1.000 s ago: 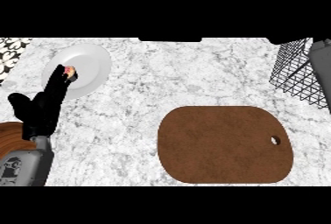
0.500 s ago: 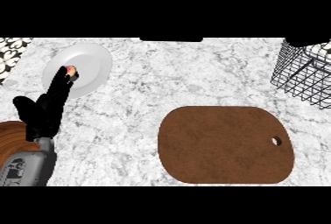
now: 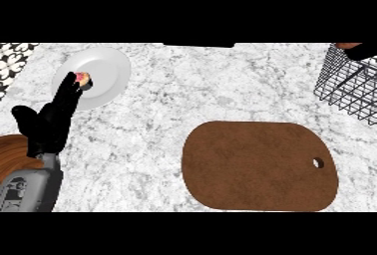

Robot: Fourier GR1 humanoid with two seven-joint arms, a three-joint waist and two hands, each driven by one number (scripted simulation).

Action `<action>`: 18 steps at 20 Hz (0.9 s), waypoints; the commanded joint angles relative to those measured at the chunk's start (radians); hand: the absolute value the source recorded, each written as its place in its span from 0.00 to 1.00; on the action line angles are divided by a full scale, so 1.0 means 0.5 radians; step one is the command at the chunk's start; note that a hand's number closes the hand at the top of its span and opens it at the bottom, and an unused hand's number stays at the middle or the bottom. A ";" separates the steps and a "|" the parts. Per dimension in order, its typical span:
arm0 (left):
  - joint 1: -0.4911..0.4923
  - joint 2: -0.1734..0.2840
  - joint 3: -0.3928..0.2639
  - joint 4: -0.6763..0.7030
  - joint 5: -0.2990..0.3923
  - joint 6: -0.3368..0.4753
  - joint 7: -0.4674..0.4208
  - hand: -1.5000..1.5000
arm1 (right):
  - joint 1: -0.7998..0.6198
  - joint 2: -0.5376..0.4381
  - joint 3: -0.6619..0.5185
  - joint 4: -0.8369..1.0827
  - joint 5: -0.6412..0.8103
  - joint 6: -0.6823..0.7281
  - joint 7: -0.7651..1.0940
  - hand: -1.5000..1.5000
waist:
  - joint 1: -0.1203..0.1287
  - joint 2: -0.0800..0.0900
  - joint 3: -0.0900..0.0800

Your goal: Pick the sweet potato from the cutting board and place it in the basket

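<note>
Basket (image 3: 352,84) has slid lower at the right; board (image 3: 258,167) lies bare, right robot hand (image 3: 362,51) barely shows, fingers and sweet potato just visible, left robot hand (image 3: 52,122) resting open—release only once well over the basket.

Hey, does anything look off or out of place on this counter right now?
The cutting board is bare: no sweet potato on it. At the top right corner, the brownish sweet potato with the right hand's dark fingers just shows over the basket. The left hand rests open by the plate.
</note>
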 commanded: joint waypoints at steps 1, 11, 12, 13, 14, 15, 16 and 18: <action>-0.046 -0.045 -0.044 -0.022 -0.021 0.022 0.075 0.50 | -0.069 -0.029 0.041 0.179 0.135 -0.181 -0.098 1.00 | 0.019 0.014 0.008; 0.032 -0.018 0.017 -0.076 0.010 -0.017 0.037 0.50 | -0.301 0.031 0.122 0.494 0.304 0.077 0.176 1.00 | 0.025 0.003 0.005; -0.061 -0.005 -0.002 -0.014 -0.010 -0.031 0.061 0.50 | -0.326 -0.018 0.132 0.532 0.322 0.124 0.161 1.00 | 0.035 0.020 0.006; 0.007 0.034 0.047 -0.021 0.010 -0.054 0.012 0.50 | -0.293 -0.028 0.128 0.546 0.312 0.191 0.114 1.00 | 0.023 0.011 0.006; -0.072 -0.044 0.000 0.030 -0.014 -0.004 0.025 0.50 | -0.241 0.022 0.138 0.567 0.323 0.153 0.110 1.00 | 0.012 0.019 0.007; 0.023 -0.068 -0.026 -0.014 -0.027 -0.003 -0.018 0.50 | -0.295 -0.008 0.149 0.580 0.339 0.225 0.133 1.00 | 0.028 0.016 0.006; -0.046 -0.072 -0.026 0.034 -0.048 0.020 0.001 0.50 | -0.271 -0.048 0.126 0.589 0.319 0.225 0.066 1.00 | 0.023 0.024 0.008; 0.038 -0.073 -0.028 -0.018 -0.026 -0.016 -0.039 0.50 | -0.288 -0.087 0.107 0.587 0.309 0.231 0.060 1.00 | 0.029 0.018 0.008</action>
